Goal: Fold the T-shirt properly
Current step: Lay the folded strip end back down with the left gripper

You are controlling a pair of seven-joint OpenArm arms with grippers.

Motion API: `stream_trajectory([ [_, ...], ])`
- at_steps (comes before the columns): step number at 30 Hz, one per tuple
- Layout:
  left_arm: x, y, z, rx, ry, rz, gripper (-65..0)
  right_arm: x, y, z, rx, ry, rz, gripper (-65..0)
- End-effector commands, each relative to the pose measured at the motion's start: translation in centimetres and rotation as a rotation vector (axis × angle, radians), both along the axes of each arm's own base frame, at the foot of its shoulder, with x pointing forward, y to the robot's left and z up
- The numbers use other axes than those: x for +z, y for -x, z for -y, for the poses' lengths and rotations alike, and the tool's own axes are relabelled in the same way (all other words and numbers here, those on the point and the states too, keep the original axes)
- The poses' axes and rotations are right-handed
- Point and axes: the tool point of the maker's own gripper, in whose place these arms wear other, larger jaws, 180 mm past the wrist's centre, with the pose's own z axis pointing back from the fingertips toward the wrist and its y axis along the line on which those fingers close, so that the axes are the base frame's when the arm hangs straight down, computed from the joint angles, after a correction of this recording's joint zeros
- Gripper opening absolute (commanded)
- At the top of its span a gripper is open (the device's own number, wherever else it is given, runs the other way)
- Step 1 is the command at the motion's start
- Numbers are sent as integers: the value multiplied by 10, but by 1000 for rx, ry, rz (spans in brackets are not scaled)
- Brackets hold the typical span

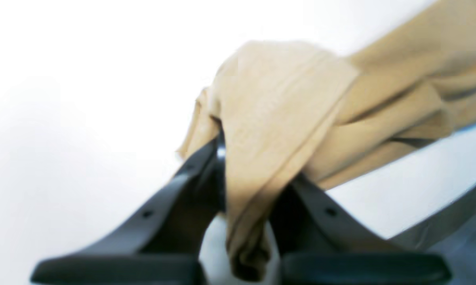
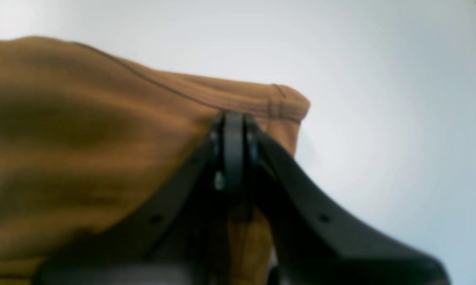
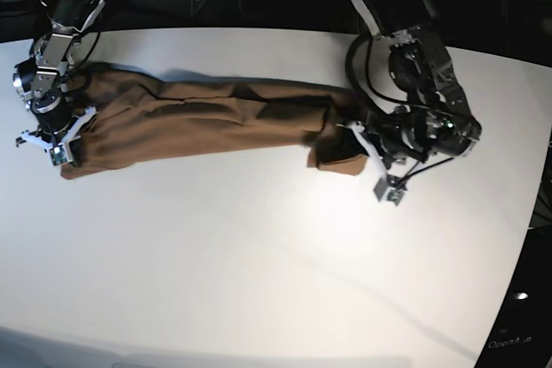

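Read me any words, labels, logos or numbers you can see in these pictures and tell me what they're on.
"OpenArm", faint watermark in the base view's bottom right corner, over the dark floor; last letters are unclear.
T-shirt: plain, no print.
White table: no text.

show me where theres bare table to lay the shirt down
The wide near half of the table, in front of the T-shirt, is bare. A thin strip behind the shirt is also free. Crowded: both shirt ends, pinched by the left pincer and the right pincer.
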Motion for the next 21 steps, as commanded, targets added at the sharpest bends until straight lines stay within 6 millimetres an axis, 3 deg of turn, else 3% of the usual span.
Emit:
stream_trajectory([
  [1, 13, -12, -7, 20, 13, 55, -619, -37, 39, 11, 11, 78, -252, -646],
  [6, 6, 1, -52, 109, -3, 38, -619, -33, 39, 22, 8, 99, -252, -646],
  [10, -3, 23, -64, 154, 10, 7, -619, -29, 35, 23, 5, 101, -242, -646],
  [13, -15, 44, -75, 193, 10, -37, -619, -24, 35, 35, -43, 95, -224, -646],
  [15, -19, 59, -94, 233, -15, -61, -619, -16, 25, 41, -67, 90, -193, -646],
  [21, -19, 81, -143, 343, -74, -83, -619, -9, 26, 54, -97, 98, -178, -646],
])
